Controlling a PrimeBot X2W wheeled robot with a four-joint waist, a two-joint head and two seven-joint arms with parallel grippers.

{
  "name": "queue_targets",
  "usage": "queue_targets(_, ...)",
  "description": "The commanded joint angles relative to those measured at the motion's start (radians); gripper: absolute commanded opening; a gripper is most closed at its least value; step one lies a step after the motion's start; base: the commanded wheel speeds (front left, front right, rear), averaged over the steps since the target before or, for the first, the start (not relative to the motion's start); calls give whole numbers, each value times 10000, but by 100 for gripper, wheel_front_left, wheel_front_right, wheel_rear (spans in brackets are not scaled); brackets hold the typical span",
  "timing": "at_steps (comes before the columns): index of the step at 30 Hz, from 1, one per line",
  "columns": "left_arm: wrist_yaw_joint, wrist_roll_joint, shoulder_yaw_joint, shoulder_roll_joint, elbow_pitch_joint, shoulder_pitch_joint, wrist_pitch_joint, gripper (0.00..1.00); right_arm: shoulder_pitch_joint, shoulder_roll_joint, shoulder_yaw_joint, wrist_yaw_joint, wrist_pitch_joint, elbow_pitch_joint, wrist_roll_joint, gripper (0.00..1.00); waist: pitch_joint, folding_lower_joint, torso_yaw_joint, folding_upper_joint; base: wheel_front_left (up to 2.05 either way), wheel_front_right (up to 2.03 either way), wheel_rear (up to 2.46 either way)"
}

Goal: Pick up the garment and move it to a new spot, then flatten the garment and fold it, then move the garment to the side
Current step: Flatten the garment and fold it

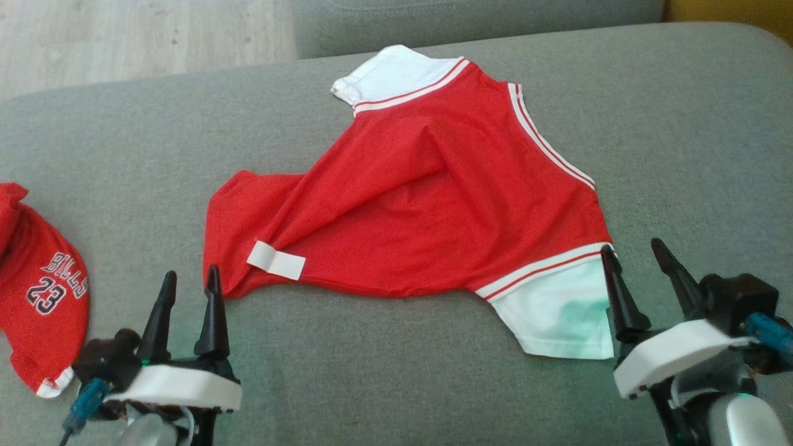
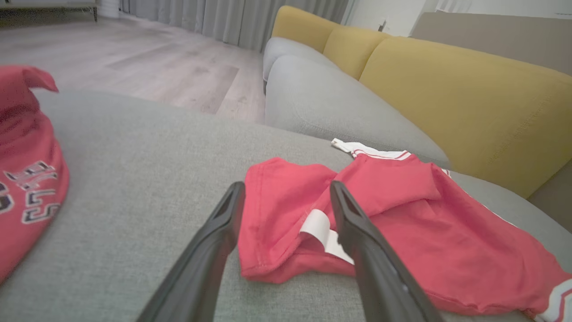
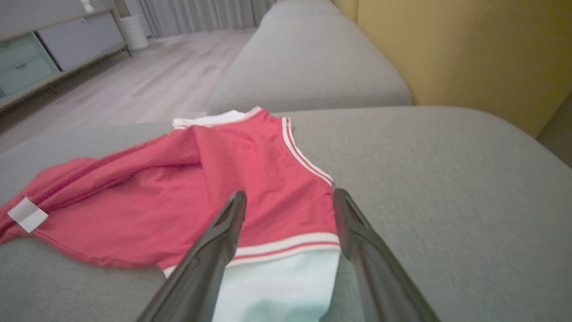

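Both grippers sit over the near edge of the cushion (image 1: 372,371), jaws spread wide and holding nothing. The left gripper (image 1: 191,274) has the hem corner (image 1: 238,272) of the garment (image 1: 433,204) just ahead of its jaws, towards their inner side. The right gripper (image 1: 632,246) has the white sleeve (image 1: 557,316) lying below and between its jaws; whether they touch it cannot be told. One gripper at each near corner looks suited to pulling the cloth flat.

Beyond the jaws the garment lies mid-cushion, skewed, with a ridge (image 1: 433,148) up its middle and a white tag (image 1: 276,260) showing, so flattening seems unfinished. Outside the left jaws lies a second jersey (image 1: 43,291), near enough to snag in a sideways move. Farthest off are another seat (image 1: 464,18) and a yellow backrest (image 2: 469,98).
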Motion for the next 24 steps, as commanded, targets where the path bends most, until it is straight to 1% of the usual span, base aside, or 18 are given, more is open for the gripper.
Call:
queue_targets(1,94,502,427,309,-487,-108,-174,100,-514,-110,390,75,-714,-112,-95,100,-122,1,85,-1,0,0,0)
queue_targets(4,221,1344,650,301,-899,13,-209,100,-606,-128,696,75,-1568,319,-152,100,-167,1,128,-1,0,0,0)
queue_targets(6,254,1819,744,248,-1065,132,-212,100,-657,-121,844,75,-1842,580,-144,100,-128,1,132,-1,0,0,0)
queue_targets(8,130,2223,478,338,-903,143,-214,100,-744,-114,967,75,-1998,746,-106,100,-41,1,116,-1,0,0,0)
queue_targets(10,16,2733,9,513,-602,-130,-6,100,-826,-109,1036,75,-2060,869,-80,100,65,1,109,-1,0,0,0)
queue_targets(13,-115,3419,-674,728,41,-801,816,100,-942,-101,1107,75,-2079,1000,-32,100,215,1,68,-1,0,0,0)
queue_targets(15,-69,3751,-921,839,527,-1224,1326,100,-1051,-97,1191,75,-2105,1045,-12,100,335,1,-20,-1,0,0,0)
queue_targets(17,55,3906,-964,852,893,-1560,1501,100,-1149,-93,1281,75,-2132,1105,16,100,428,1,-114,-1,0,0,0)
queue_targets(20,310,3913,-845,762,1316,-1873,1479,100,-1238,-87,1354,75,-2211,1172,53,100,524,1,-229,-1,0,0,0)
queue_targets(24,423,3786,-754,650,1712,-2046,1556,100,-1257,-82,1389,75,-2226,1258,84,100,592,1,-310,-1,0,0,0)
